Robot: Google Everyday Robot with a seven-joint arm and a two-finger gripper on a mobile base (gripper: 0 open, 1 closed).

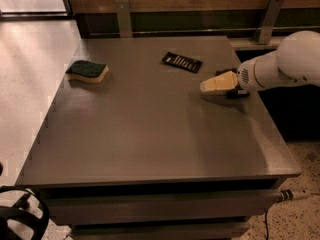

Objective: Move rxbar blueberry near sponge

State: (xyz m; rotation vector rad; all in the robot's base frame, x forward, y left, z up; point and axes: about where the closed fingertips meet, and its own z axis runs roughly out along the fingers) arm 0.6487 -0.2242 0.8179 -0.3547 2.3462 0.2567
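Finding: my pincer (pixel 214 83) sits low at the right side of the bench (pixel 150 139), pointing left; I cannot tell whether it is wide, narrow or holding anything. The rxbar blueberry (pixel 226 72) is mostly hidden; only a dark sliver shows just behind the pincer, and I judge that to be the bar. The sponge (pixel 88 71) lies well apart at the far left, green side up.

Step in hand, by my judgement: letting go of the bar and backing off. Recommended: take a firm hold across the wrapper's narrow width; lift clear of the surface; travel left; set down just beside the sponge without nudging it.

Obstruction: a flat black bar (pixel 182 62) lies between the two, toward the back; the route should pass in front of it, low enough to stay controlled, high enough not to drag.
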